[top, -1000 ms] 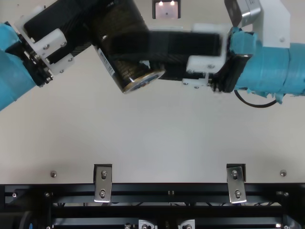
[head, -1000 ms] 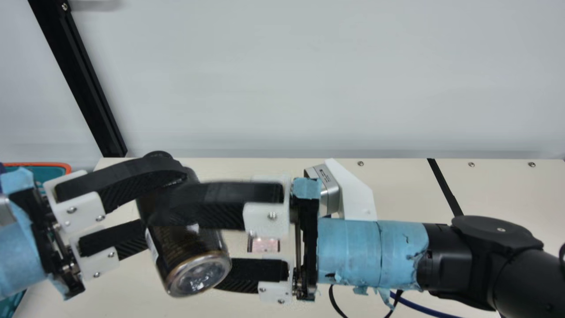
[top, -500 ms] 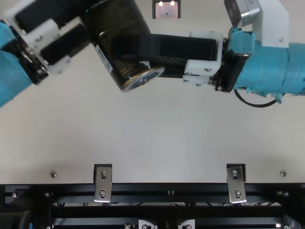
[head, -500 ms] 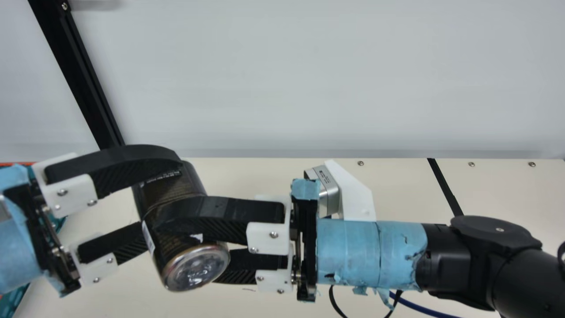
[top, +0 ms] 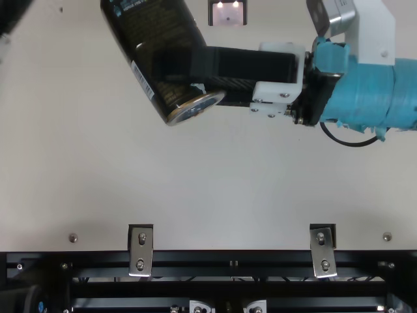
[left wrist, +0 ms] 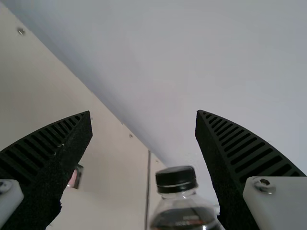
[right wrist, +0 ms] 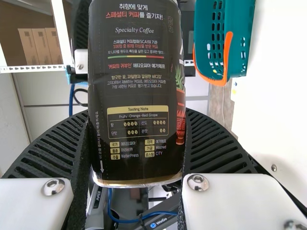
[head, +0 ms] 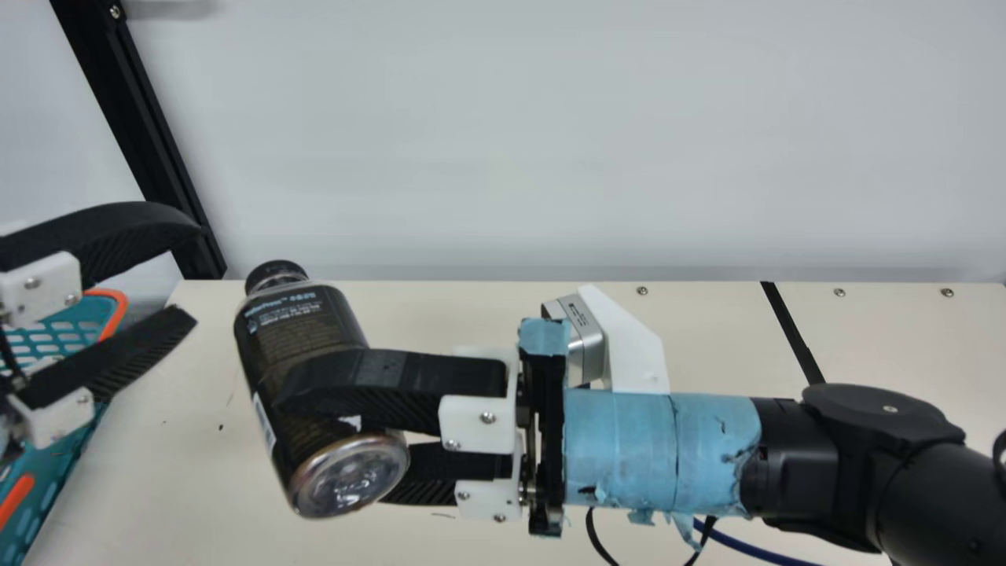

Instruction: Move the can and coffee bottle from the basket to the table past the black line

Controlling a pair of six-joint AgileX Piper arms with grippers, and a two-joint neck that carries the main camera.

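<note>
The right gripper's (head: 338, 432) fingers grasp the tilted coffee bottle (head: 302, 330), apart from the basket (head: 119, 305); nearer the basket, the left gripper's (head: 193, 273) fingers are spread, released.

Right wrist view, upper centre: coffee bottle (right wrist: 136, 91), Korean lines plus "Specialty Coffee", "SCA", "100" and "80". Mid-frame, yellow-headed panel (right wrist: 137, 116): "Tasting Note", "Fruity · Orange · Red Grape". Beneath, boxed Korean tags beside "WaterPress", "Washed", "CITY". Bottom of frame: "PiPER" on a narrow strip (right wrist: 97, 197); "WeGo" on a dark bar (right wrist: 168, 219). Top view, upper left: barcode (top: 143, 79) on the coffee bottle; digits too small to read.
</note>
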